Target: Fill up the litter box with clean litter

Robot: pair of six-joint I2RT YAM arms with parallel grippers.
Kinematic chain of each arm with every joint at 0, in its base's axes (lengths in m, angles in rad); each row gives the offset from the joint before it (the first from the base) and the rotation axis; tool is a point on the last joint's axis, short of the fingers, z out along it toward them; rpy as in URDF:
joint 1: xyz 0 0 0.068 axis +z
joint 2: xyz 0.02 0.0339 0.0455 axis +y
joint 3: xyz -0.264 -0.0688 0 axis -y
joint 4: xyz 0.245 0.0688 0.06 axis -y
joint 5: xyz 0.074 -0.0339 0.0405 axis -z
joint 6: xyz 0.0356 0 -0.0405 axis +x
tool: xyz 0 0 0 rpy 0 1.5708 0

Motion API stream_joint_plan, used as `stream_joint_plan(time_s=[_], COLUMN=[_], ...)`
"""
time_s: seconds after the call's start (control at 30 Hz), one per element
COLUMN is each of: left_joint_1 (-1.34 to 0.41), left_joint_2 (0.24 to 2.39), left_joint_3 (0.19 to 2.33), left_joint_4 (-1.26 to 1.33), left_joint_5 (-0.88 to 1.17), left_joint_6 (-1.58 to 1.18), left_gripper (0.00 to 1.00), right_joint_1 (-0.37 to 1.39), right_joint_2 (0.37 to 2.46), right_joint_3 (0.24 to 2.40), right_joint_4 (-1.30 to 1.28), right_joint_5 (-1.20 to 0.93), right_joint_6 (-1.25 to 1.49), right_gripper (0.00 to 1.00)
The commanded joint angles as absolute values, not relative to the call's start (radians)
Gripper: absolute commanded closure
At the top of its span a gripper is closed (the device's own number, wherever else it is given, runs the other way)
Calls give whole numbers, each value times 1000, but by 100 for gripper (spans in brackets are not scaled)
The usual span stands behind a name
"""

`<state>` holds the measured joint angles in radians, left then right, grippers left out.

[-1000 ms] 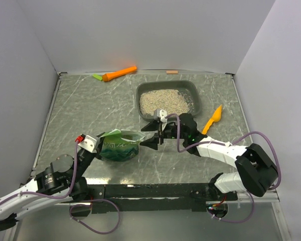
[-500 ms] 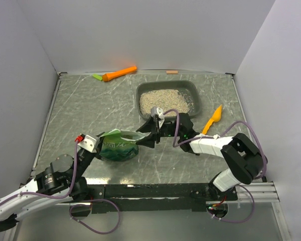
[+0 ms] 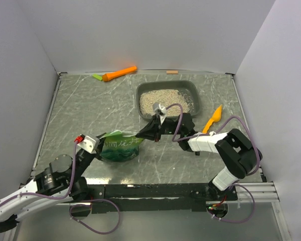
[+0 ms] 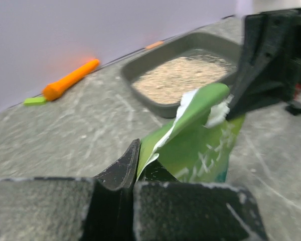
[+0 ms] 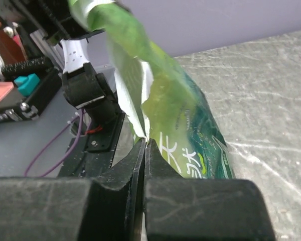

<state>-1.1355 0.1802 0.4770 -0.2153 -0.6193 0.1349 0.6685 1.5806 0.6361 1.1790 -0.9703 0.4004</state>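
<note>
The dark grey litter box (image 3: 195, 91) sits right of centre at the back, with a layer of beige litter (image 3: 164, 102) in it. A green bag (image 3: 119, 147) stands in front of it, stretched between both grippers. My left gripper (image 3: 102, 143) is shut on the bag's left top edge (image 4: 155, 150). At the bag's right top edge (image 5: 155, 110), my right gripper (image 3: 140, 135) is shut on the torn rim. In the left wrist view the litter box (image 4: 155, 104) and litter (image 4: 183, 75) lie beyond the bag.
An orange scoop (image 3: 212, 120) lies to the right of the litter box. An orange carrot-shaped toy (image 3: 119, 74) with a green piece (image 3: 97, 77) lies at the back wall. Grey walls close in the table on three sides.
My right gripper has moved left to the bag's right top edge and shut on it. The left gripper has kept its hold and barely moved.
</note>
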Motion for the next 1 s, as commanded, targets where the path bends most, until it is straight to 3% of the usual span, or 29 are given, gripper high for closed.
stream_joint_plan(time_s=[0.0,0.13,0.27,0.37,0.47,0.5,0.6,0.7,0.8,0.97], left_joint_1=[-1134,-1134,-1135,-1134,-1132,-1132,-1134,-1132,-1132,-1131], left_joint_2=[228,359,457,505,564,586,589,531,436,296], left_joint_3=[586,641,617,545,529,526,494,417,327,203], left_joint_4=[-51,-72,27,138,189,195,218,262,301,374], left_joint_5=[-508,-425,-385,-376,-348,-335,-258,-216,-199,-218], left_joint_6=[69,-35,-93,-94,-103,-110,-153,-196,-238,-242], left_gripper=[99,99,99,99,97,95,68,55,44,34], right_joint_1=[551,442,430,431,428,429,428,428,429,428], right_joint_2=[1456,1289,1093,959,873,859,793,743,692,663], right_joint_3=[594,575,614,606,569,548,520,491,469,448], right_joint_4=[1353,1245,620,351,281,267,194,175,169,187], right_joint_5=[-1009,-1127,-1134,-1076,-1028,-1020,-953,-914,-882,-885], right_joint_6=[543,563,242,114,104,112,101,113,138,169], right_gripper=[100,100,100,100,100,100,100,100,100,100])
